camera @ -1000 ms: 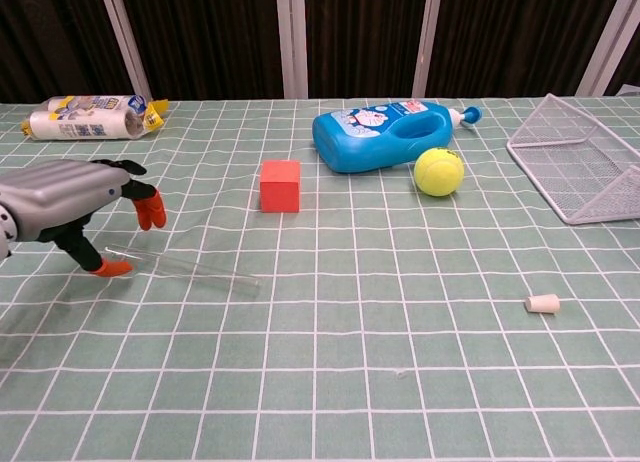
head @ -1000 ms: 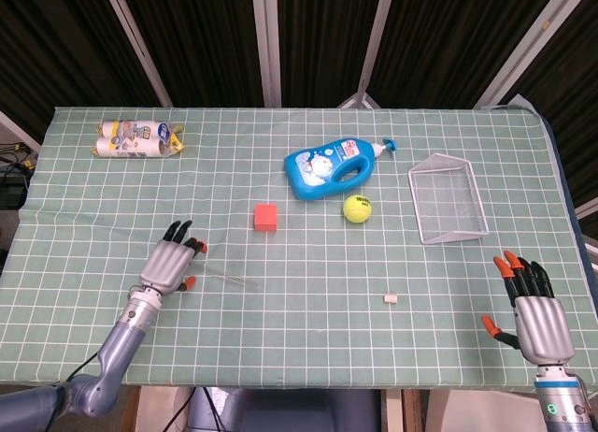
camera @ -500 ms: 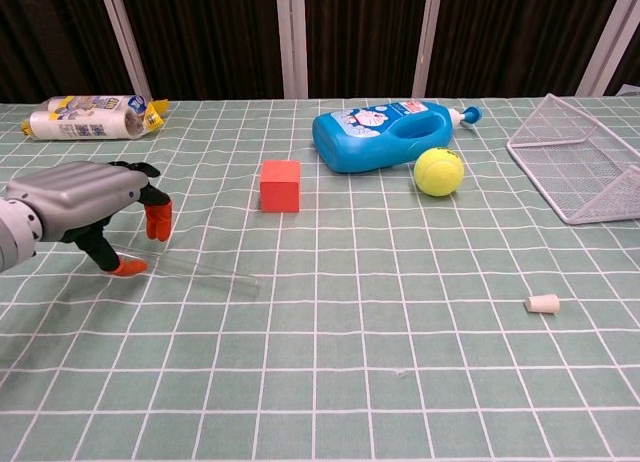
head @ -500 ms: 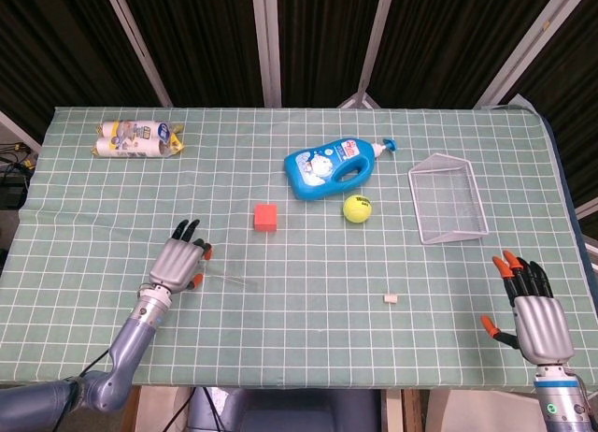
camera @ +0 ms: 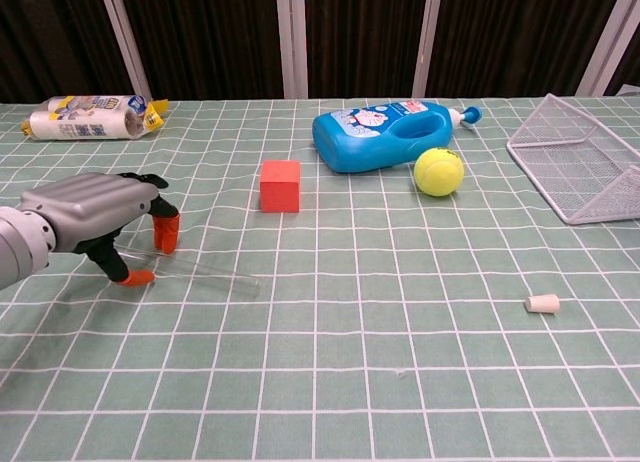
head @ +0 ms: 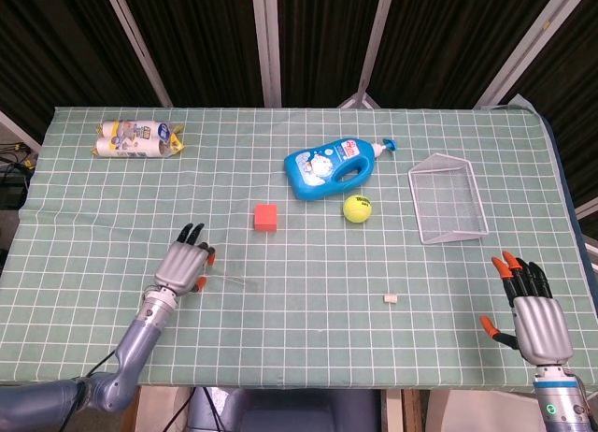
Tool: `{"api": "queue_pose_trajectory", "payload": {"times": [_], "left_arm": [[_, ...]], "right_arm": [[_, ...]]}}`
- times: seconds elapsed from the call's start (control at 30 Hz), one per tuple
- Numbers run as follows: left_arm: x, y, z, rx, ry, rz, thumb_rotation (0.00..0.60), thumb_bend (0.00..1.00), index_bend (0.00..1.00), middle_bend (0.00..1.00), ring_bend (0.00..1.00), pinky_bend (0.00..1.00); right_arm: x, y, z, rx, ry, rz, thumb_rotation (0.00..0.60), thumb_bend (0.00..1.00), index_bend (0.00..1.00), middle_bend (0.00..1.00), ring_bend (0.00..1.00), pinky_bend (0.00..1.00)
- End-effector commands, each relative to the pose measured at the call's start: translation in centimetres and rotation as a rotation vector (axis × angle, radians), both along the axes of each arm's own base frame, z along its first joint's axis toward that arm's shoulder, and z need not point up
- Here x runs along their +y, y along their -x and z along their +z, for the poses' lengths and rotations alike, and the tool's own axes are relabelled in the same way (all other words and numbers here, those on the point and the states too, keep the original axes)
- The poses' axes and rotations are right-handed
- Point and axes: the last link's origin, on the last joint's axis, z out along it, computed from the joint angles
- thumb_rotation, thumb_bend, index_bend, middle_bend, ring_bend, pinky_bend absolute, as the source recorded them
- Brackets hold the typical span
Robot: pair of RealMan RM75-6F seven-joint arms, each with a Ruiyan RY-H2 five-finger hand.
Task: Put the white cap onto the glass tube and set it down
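**A:** Where is the glass tube [camera: 190,270] now?

**B:** Lying flat on the desk [camera: 400,382], near its left front, running from the left hand [camera: 95,217] out toward the middle. It is clear and hard to see; in the head view only a faint line shows beside the fingers.

**A:** And the hand itself?

**B:** Over the last second the left hand has slid along the desk toward the tube, and its fingers have curled down. Now an orange fingertip stands on the far side of the tube's near end and the thumb tip on the near side, so the tube lies between them. I cannot tell whether they touch the glass; the tube has not left the surface.

**A:** So the grasp is not made?

**B:** I judge it about to be made, not done. The fingers stand narrow around the tube's end but nothing is lifted.

**A:** The white cap [camera: 542,303]?

**B:** Well apart, on the right front of the desk, lying alone. The right hand [head: 529,312] hangs at the right edge, fingers spread, holding nothing, and has not stirred.

**A:** Anything else around?

**B:** A red cube [camera: 280,185] just beyond the tube, then the blue bottle [camera: 385,134], the tennis ball [camera: 438,171], the wire basket [camera: 580,172], and a wrapped roll [camera: 85,117] at the far left.
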Motion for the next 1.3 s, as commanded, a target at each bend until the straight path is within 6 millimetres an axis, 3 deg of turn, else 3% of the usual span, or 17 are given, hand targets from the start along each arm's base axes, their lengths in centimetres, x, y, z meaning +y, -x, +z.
{"api": "queue_pose_trajectory", "payload": {"times": [0.03,0.5,0.83,1.3], "left_arm": [[0.0,-0.1,-0.1,0.002,0.001,0.0,0.6,0.4,0.47,0.4,0.0,0.0],[0.2,-0.6,-0.9,0.025,0.01,0.003,0.6,0.42,0.48,0.4,0.0,0.0],[0.0,-0.9,-1.3,0.016,0.012,0.007,0.6,0.54,0.53,0.45,0.02,0.0],[0.5,-2.7,1.0,-0.201,-0.063,-0.086,0.6,0.62,0.55,0.49,0.05,0.0]], "right_arm": [[0.0,0.0,0.0,-0.002,0.0,-0.001,0.6,0.28,0.0,0.0,0.0,0.0],[0.0,0.0,0.0,-0.01,-0.004,-0.006,0.6,0.28,0.0,0.0,0.0,0.0],[0.0,0.0,0.0,-0.011,-0.004,-0.005,0.6,0.28,0.0,0.0,0.0,0.0],[0.1,0.0,0.0,-0.008,-0.004,-0.009,0.6,0.28,0.0,0.0,0.0,0.0]]}}
